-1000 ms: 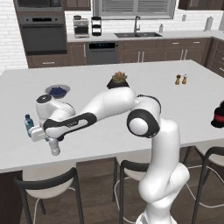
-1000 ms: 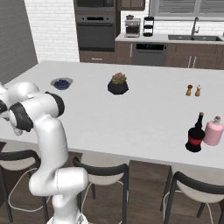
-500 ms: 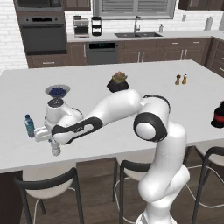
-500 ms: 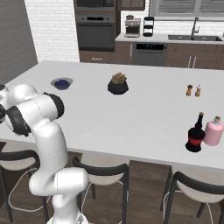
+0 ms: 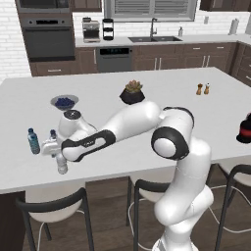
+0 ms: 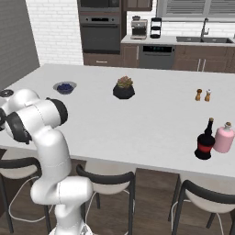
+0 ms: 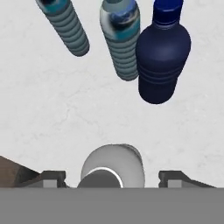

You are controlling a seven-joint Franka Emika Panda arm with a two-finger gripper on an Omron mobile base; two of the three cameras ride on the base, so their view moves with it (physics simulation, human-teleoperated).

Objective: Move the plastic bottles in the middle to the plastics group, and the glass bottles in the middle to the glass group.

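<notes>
In the hand view a clear greyish-white bottle (image 7: 113, 164) with a white cap stands upright straight below me, between my fingertips (image 7: 52, 178). My gripper (image 7: 113, 178) is open, with a gap on each side of the bottle. Just beyond stand the two teal-blue bottles (image 7: 63, 26) (image 7: 120, 39) and the dark navy bottle (image 7: 162, 52). From the left base view my gripper (image 5: 61, 158) hangs over the clear bottle (image 5: 62, 167) near the counter's front-left edge, a teal bottle (image 5: 33, 141) to its left. The dark red bottle (image 6: 204, 144) stands beside the pink vessel (image 6: 224, 138).
A bowl of blueberries (image 5: 64, 102) sits behind the hand and a dark plant pot (image 5: 132, 93) stands mid-counter. Brown shakers (image 5: 202, 89) stand far right. The counter's front edge (image 5: 98, 175) runs just below the clear bottle, with stools (image 5: 51, 203) under it.
My hand has shifted a little to the right above the counter's front-left part, and the elbow has swung right and down. The teal bottle on the left has stayed put.
</notes>
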